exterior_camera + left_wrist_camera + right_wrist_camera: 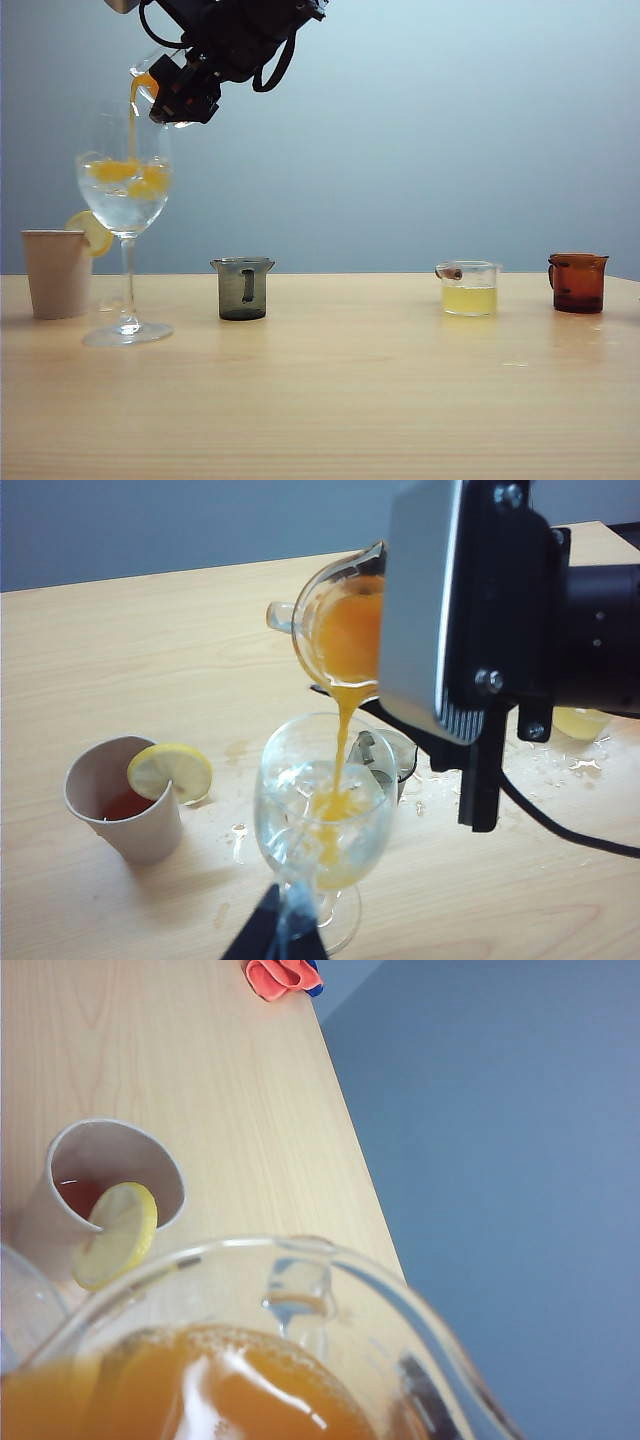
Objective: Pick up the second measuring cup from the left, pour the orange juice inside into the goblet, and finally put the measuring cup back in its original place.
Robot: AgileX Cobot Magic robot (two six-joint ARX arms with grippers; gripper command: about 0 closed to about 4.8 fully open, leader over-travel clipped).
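Four small cups show in all: one clear measuring cup held tipped in the air, and three standing in a row on the table, a smoky grey cup, a clear cup of pale yellow liquid and an amber-brown cup. There is one goblet at the left end, and one beige paper cup just beside it with a single lemon slice on its rim. The right gripper hangs above the goblet, pinching the measuring cup at a steep tilt, and a thin stream of orange juice falls from the spout into the bowl, clouding the clear contents. The table is pale wood grain, spotted with spilled drops near the goblet's foot, against a plain blue-grey wall. The left gripper shows only as dark tips at the edge of its own camera's view, close to the goblet's stem; whether they are spread I cannot tell. A crumpled orange-red cloth is cut off at the table's far edge.
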